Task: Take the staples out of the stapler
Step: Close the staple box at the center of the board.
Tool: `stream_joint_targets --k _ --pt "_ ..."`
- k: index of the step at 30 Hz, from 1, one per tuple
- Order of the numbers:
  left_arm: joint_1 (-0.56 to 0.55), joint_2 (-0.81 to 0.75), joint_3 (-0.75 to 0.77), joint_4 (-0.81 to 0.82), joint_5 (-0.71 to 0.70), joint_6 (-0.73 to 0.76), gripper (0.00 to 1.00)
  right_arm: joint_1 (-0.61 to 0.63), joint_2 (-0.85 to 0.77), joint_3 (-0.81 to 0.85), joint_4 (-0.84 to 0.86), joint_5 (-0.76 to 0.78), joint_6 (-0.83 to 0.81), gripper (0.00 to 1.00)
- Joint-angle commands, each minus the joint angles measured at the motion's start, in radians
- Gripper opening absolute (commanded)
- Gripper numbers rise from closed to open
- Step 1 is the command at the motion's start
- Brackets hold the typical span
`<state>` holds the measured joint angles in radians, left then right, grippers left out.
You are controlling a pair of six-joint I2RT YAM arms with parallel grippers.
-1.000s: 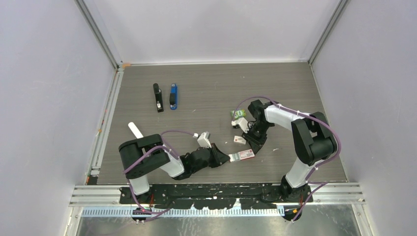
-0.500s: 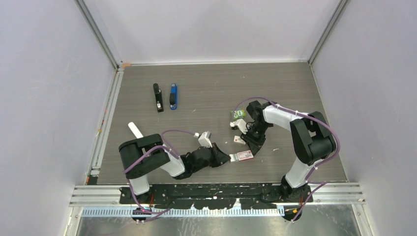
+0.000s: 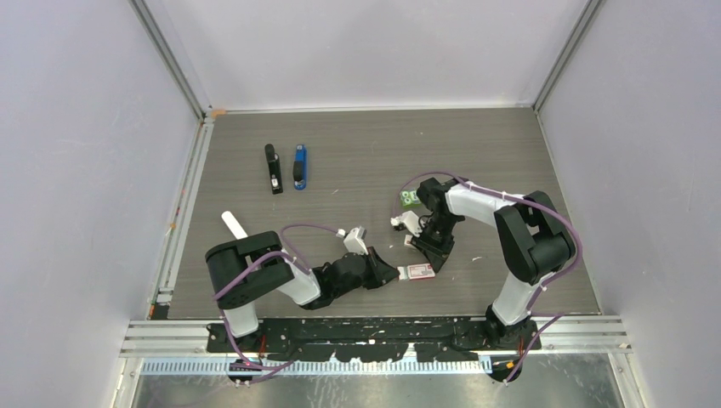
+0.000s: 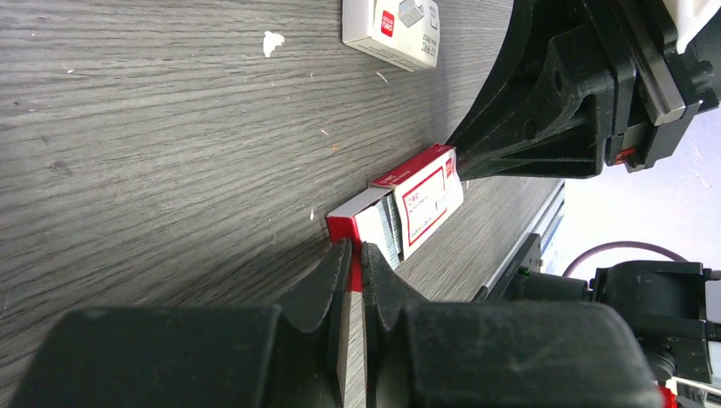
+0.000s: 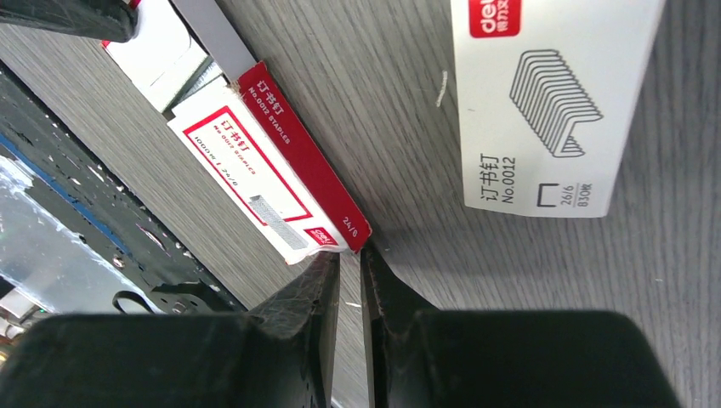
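The blue stapler (image 3: pixel 299 167) lies shut at the far left of the table, far from both grippers. My left gripper (image 3: pixel 393 274) (image 4: pixel 355 252) is shut on the red end flap of a small red-and-white staple box (image 3: pixel 418 271) (image 4: pixel 412 206) lying on the table. Grey staple strips (image 4: pixel 389 236) show in the box's open end. My right gripper (image 3: pixel 429 252) (image 5: pixel 350 257) is slightly open, with its tips against the other end of that box (image 5: pixel 281 174). No loose staples show near the stapler.
A black stapler (image 3: pixel 272 168) lies left of the blue one. A white staple box (image 3: pixel 408 223) (image 5: pixel 544 102) (image 4: pixel 393 25) and a green packet (image 3: pixel 411 198) lie behind the right gripper. A white stick (image 3: pixel 233 225) lies at the left.
My right arm has swung left and its tips have pushed the red-and-white box toward my left gripper; the box looks shorter. My left gripper has kept its hold.
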<state>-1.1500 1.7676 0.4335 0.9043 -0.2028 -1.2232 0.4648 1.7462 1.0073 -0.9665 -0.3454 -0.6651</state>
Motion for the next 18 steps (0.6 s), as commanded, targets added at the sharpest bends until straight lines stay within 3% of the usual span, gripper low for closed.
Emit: stream_joint_targets --k 1,10,18 --pt "0.000 0.019 0.011 -0.060 0.015 0.026 0.09 0.019 0.010 0.019 0.042 -0.012 0.025 0.21" --pt "0.000 0.009 0.012 -0.062 0.020 0.027 0.09 0.024 -0.004 0.031 0.053 -0.010 0.055 0.23" --pt "0.000 0.007 -0.008 -0.050 0.007 0.016 0.09 -0.134 -0.102 0.011 -0.032 -0.101 -0.074 0.24"
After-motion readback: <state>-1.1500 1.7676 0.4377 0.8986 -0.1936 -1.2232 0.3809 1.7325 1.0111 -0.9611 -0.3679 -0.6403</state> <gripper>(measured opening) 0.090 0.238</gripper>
